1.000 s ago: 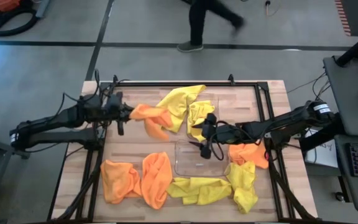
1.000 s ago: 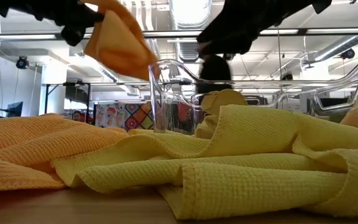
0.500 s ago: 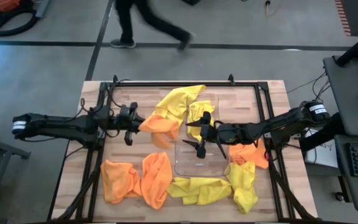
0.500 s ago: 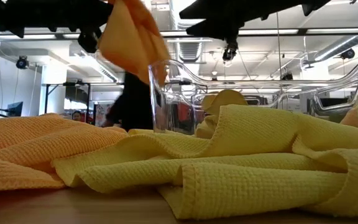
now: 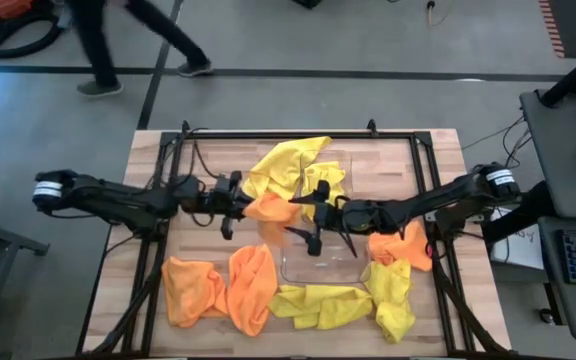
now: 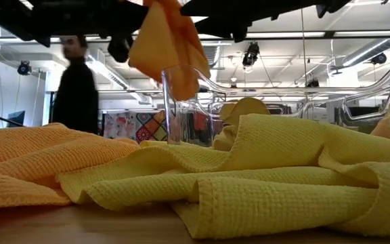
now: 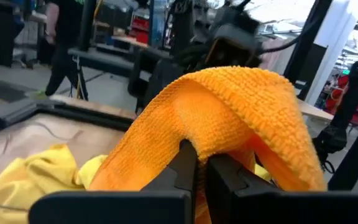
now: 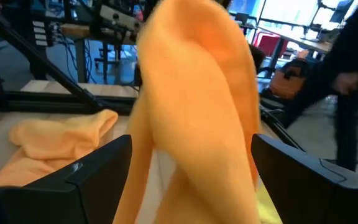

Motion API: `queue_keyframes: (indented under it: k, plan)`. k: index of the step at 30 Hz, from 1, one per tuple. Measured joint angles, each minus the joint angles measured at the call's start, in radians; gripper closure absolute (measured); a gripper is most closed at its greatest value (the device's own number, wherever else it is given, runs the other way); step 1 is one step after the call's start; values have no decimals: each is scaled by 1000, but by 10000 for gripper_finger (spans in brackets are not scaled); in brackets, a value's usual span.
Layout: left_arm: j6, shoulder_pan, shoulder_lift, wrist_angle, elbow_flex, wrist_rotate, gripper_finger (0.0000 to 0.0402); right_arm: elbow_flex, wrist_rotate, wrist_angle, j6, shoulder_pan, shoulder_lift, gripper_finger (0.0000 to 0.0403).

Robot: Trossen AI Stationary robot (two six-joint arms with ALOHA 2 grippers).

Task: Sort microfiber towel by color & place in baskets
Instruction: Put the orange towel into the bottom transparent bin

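Observation:
My left gripper [image 5: 236, 200] reaches in from the table's left, shut on an orange towel [image 5: 268, 210] held in the air at the table's middle. My right gripper [image 5: 306, 218] comes from the right and is wide open. Its two fingers stand on either side of that towel [image 8: 191, 93], and I see no touch. One clear basket [image 5: 323, 265] stands just below and to the right of the towel. In the low view the towel [image 6: 168, 44] hangs over this basket's corner rim [image 6: 181, 74]. A second clear basket [image 5: 345, 165] at the far side has yellow towels [image 5: 288, 165] draped in and over it. My left gripper pinches a fold of the orange towel [image 7: 194, 134] between its two shut fingers [image 7: 182, 165]. It comes in level from the table's left. The towel arches over the fingertips and hangs slack below them, lifted clear of the table.
Two orange towels [image 5: 193, 290] [image 5: 253, 285] lie at the near left, and yellow ones [image 5: 318, 305] [image 5: 393, 295] lie along the near edge. Another orange towel [image 5: 403, 245] lies to the right of the basket. A black frame rims the table. A person [image 5: 98, 45] walks behind it.
My left gripper has carried the orange towel toward the table's right, from left of the yellow pile to beside the near basket. My right gripper has moved left toward the towel until its fingers stand on either side of it. The person has walked leftward.

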Motion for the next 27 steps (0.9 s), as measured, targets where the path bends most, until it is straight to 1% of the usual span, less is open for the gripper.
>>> queue_keyframes:
  k: [6,9,15,17,19,21,24,27]
  plan:
    - [8,-12,129,5,91,3,401,60,0,-4,-12,0,67,77]
    - [20,-18,166,0,117,4,401,88,0,-3,-6,0,88,78]
    - [26,-21,196,-9,147,12,401,98,8,-55,31,0,76,78]
    - [26,-22,204,-7,158,12,401,99,8,-57,38,0,71,84]
    - [26,-22,203,-15,159,21,401,99,7,-61,38,0,68,104]
    - [26,-23,209,-13,167,32,401,99,7,-62,38,0,68,137]
    - [26,-25,210,-19,171,43,401,99,8,-71,38,0,68,204]
    - [26,-25,210,-24,172,58,401,99,7,-86,35,0,66,283]
